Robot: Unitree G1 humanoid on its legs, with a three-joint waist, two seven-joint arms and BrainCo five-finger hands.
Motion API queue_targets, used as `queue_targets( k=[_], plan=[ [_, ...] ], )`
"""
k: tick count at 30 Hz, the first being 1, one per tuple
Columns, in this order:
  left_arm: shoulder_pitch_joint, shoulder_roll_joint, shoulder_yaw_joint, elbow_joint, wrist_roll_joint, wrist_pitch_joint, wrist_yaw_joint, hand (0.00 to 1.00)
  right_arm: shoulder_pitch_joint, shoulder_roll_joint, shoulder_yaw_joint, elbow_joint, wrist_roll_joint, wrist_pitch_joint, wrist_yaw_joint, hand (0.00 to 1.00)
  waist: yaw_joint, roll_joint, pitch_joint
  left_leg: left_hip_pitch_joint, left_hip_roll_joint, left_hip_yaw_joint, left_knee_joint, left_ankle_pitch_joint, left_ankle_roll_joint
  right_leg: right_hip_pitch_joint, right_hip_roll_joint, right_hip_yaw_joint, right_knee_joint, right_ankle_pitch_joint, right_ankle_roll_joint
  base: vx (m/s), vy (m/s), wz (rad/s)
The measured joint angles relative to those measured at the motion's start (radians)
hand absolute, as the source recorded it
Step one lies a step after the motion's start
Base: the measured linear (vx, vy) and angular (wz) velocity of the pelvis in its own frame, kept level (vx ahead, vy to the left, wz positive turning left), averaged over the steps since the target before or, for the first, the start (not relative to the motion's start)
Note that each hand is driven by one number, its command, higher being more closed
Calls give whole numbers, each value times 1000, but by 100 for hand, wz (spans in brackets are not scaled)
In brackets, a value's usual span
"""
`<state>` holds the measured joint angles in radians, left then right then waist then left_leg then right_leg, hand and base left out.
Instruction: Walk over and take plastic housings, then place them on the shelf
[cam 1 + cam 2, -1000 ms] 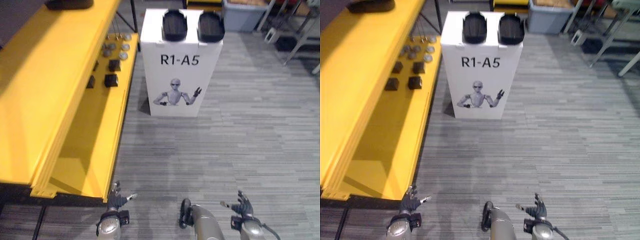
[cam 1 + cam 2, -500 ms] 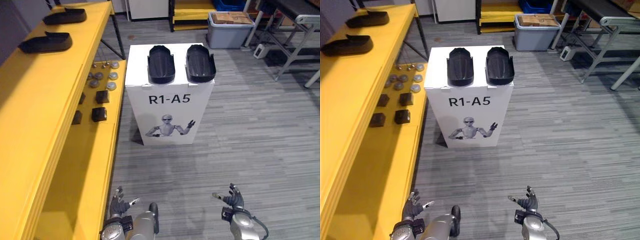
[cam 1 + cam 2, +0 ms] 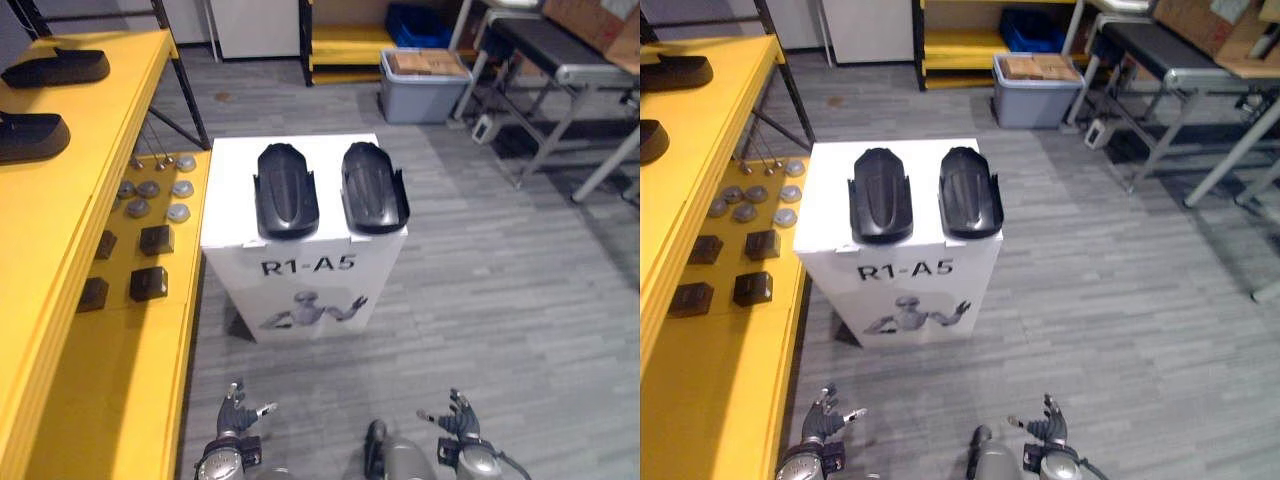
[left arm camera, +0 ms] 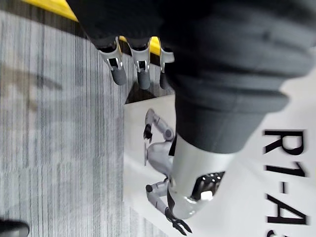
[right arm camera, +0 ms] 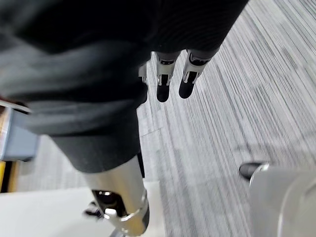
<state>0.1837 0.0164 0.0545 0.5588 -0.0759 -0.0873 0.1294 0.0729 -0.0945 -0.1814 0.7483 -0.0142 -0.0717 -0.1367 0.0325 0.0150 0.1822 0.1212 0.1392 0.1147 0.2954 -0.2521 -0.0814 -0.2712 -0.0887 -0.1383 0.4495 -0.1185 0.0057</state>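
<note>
What I see around the work spot, from my remote station:
A white box with a printed robot figure stands on the grey striped floor. To its left I see round grey discs and small black blocks. Behind it are a grey bin with brown cardboard in it, a blue crate and, at right, a metal-framed bench.

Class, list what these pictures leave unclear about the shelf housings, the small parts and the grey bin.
Nearer housing on the yellow shelf: cut off by the left edge, left eye view.
Round parts: too small to identify, both eye views.
Grey bin: what it holds under the cardboard is hidden.
</note>
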Motion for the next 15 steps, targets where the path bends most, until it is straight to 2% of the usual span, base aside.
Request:
queue_targets(
  k=[2, 3, 4, 5, 7, 8, 9, 10, 13, 15],
  plan=[
    [-16, -26, 0, 1, 0, 0, 0, 0, 13, -6, -7, -15, 1, 0, -1, 0, -21, 7, -2, -22, 9, -39, 86, 39, -14, 62, -11, -49, -18, -31, -7, 361, -256, 69],
    [-31, -39, 1, 0, -1, 0, 0, 0, 45, -3, -3, -35, 8, 0, -2, 0, -19, 8, -1, -73, 23, -45, 236, 75, -23, 133, -11, -82, -63, -38, -9, 323, -233, 74],
    [-34, -46, -1, -2, -1, -1, 0, 0, 53, 10, 5, -52, 15, -1, -2, 0, -13, -2, 4, -145, 54, -30, 392, 94, -16, 202, -12, -102, -119, -37, -10, 290, -208, 65],
    [-33, -48, -1, -2, -2, -1, -1, 0, 51, 17, 3, -57, 18, -2, -4, 0, -12, 1, 0, -181, 72, -3, 442, 52, -25, 234, -11, -113, -148, -37, -10, 160, -106, 30],
    [-31, -48, 0, -2, -11, -1, 0, 0, 36, 20, -6, -58, 25, -3, -4, 0, -6, 7, -5, -224, 77, 39, 367, 23, -31, 264, -15, -115, -173, -37, -10, 110, 0, 3],
    [-29, -47, 2, -2, -13, -1, 0, 0, 33, 23, -14, -58, 30, -4, -4, 0, -2, 8, -6, -235, 65, 47, 240, 25, -32, 273, -17, -114, -183, -36, -7, 105, 107, -4],
    [-29, -47, 3, 0, -13, -1, 0, 0, 34, 23, -18, -57, 33, -4, -5, 0, -1, 11, -8, -240, 57, 43, 169, 47, -21, 273, -15, -114, -183, -37, -4, 98, 130, -6],
    [-25, -51, 2, 5, -19, -1, 0, 0, 39, 17, -18, -56, 40, -5, -6, 0, 1, 37, -19, -247, 50, 21, 35, 148, 2, 272, 7, -110, -188, -39, 15, 127, 181, -9],
    [-22, -24, 12, 25, -20, 1, 0, 0, 51, 35, -34, -41, 46, -4, -10, 0, 7, -6, -31, -200, 5, 44, -48, 163, 15, 286, -25, -84, -236, -24, 49, 120, 144, -7],
    [-4, -17, 19, 26, -19, 1, 3, 0, 52, 28, -56, -51, 46, -4, -18, 0, 7, -6, -34, -152, -25, 69, -102, 176, 27, 306, -46, -61, -259, -18, 59, 70, 117, -18]
  ],
)
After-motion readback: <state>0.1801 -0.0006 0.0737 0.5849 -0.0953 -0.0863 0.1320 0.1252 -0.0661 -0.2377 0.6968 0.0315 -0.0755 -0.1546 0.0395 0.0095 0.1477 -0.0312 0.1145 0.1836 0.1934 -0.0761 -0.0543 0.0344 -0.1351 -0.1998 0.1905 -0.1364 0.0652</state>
